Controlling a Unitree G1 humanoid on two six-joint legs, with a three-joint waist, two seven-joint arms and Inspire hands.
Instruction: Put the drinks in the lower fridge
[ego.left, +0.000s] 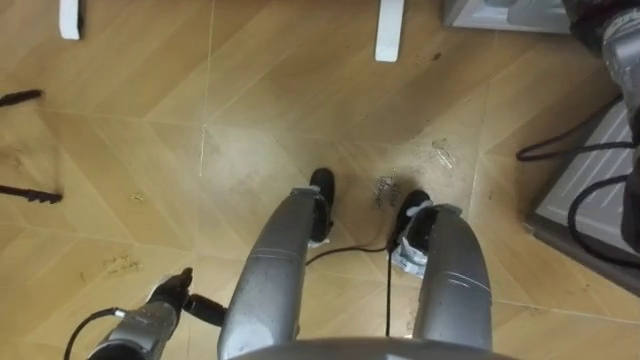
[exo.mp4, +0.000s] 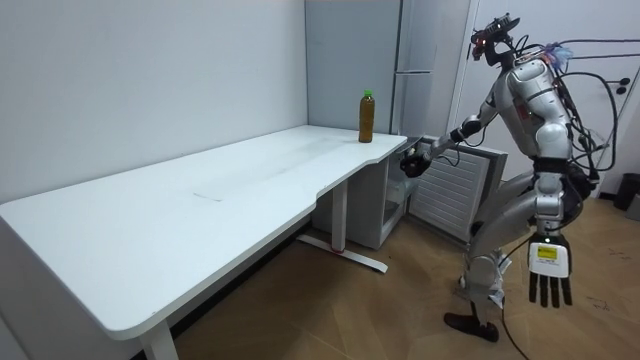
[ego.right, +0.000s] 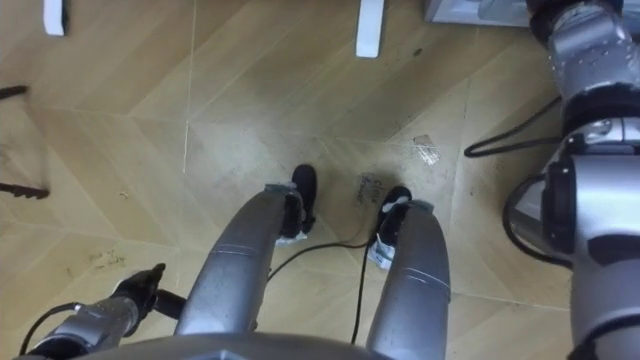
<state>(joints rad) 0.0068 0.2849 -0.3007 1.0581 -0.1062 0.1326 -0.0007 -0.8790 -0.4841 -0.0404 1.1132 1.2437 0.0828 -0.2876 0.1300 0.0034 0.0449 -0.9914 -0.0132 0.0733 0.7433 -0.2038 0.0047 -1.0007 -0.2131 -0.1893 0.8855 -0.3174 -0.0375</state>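
— While I'm on the left eye view, I see wooden floor under me and my left hand at the lower left. 
— And the drink?
— Room view has it. The bottle stands upright at the far end of the table, toward the room view's right, near the tall fridge. My left hand hangs by my thigh, fingers straight, holding nothing. My right hand reaches out between the table and the low white unit, which I take for the lower fridge. Its fingers are curled.
— How will the bottle handle?
— Brown liquid, green cap, looks full. I'd judge it fairly heavy, stiff-walled, smooth enough to slip. I'd wrap it round the middle, below the shoulder. Any label is too small to read.
— Right eye view?
— Same floor, with my right arm running up the right edge. No legible writing.
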